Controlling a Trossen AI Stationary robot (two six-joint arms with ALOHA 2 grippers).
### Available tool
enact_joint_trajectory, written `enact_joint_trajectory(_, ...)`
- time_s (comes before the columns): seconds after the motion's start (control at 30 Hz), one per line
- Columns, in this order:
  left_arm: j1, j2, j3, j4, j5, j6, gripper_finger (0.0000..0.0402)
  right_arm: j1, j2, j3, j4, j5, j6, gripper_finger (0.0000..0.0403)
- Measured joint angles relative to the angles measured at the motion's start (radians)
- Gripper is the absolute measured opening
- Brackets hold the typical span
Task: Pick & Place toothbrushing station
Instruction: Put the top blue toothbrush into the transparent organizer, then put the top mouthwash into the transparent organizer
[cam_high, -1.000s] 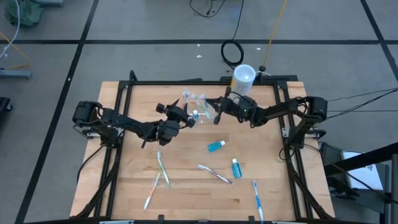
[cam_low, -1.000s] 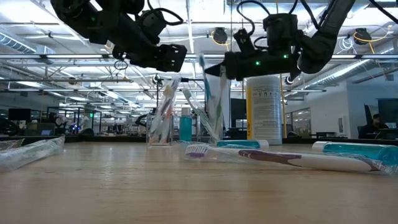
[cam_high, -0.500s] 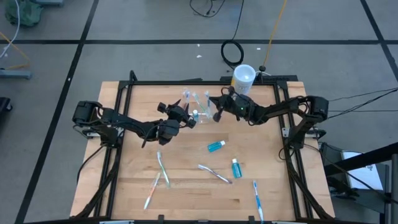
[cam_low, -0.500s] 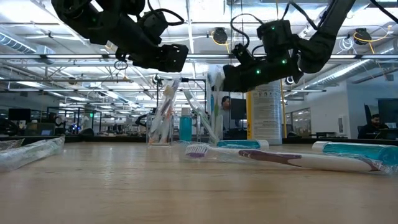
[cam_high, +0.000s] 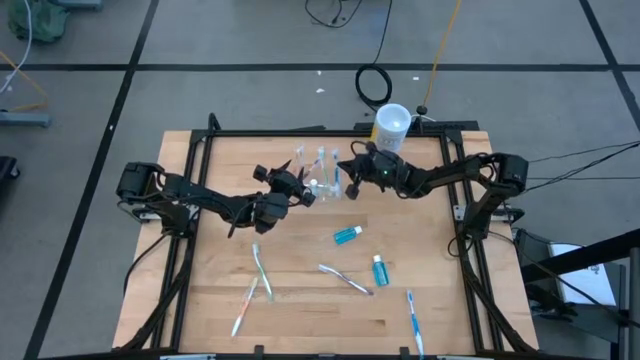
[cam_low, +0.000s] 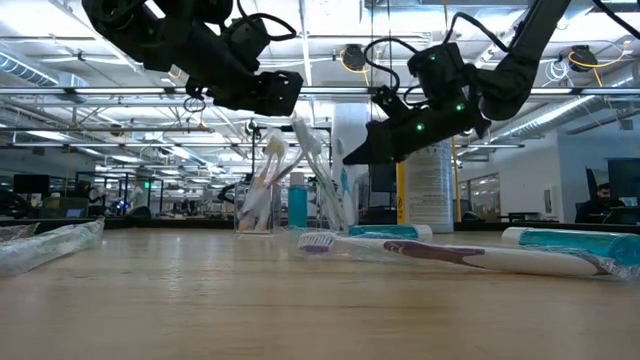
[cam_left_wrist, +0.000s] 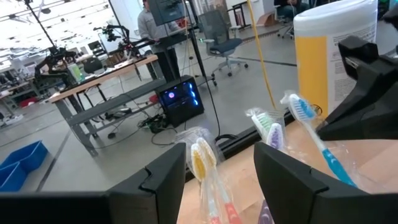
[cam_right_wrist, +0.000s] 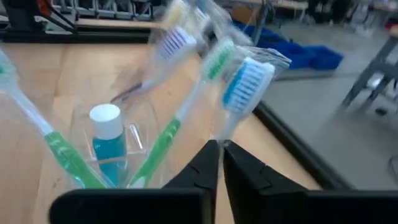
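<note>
The clear holder (cam_high: 318, 187) stands at the table's far middle with several wrapped toothbrushes and a teal white-capped tube (cam_right_wrist: 106, 140) upright in it. In the low view the holder (cam_low: 258, 205) sits below both grippers. My right gripper (cam_right_wrist: 219, 149) comes in from the table's right, tipped down over the holder's right side, shut on a wrapped blue-bristled toothbrush (cam_right_wrist: 245, 81). My left gripper (cam_left_wrist: 217, 165) hovers level and open just left of the holder and above it, and a yellow-bristled brush head (cam_left_wrist: 199, 158) shows beyond its fingers. My right gripper pinches the blue-bristled toothbrush's thin stem just below the head (cam_right_wrist: 222, 134) between its two fingertips. The fingers slant down from the table's right. The brush is about upright, head up; the fingers hide its lower end.
A tall white canister (cam_high: 391, 122) with a yellow label stands behind the right gripper. Two teal tubes (cam_high: 347, 235) (cam_high: 380, 268) and several loose toothbrushes (cam_high: 262, 270) (cam_high: 345, 278) (cam_high: 412, 315) lie on the near half of the wooden table.
My right gripper has tipped its fingers downward and sunk toward the holder. The wrapped blue-bristled brush has gone lower and now stands about upright at the holder's right side.
</note>
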Motion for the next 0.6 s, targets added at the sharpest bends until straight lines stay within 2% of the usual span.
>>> enact_joint_trajectory(0.13,0.0,0.0,0.0,-0.007,0.0,0.0,0.0196,0.014,0.0,0.0,0.011,0.001,-0.062,0.0053)
enact_joint_trajectory(0.37,-0.002,0.0,0.0,-0.021,0.0,-0.005,0.0196,0.041,-0.048,0.0,0.003,0.008,-0.065,0.0112)
enact_joint_trajectory(0.6,-0.014,0.0,0.0,-0.028,-0.007,-0.022,0.0195,0.081,-0.149,-0.001,-0.044,0.008,-0.026,0.0133)
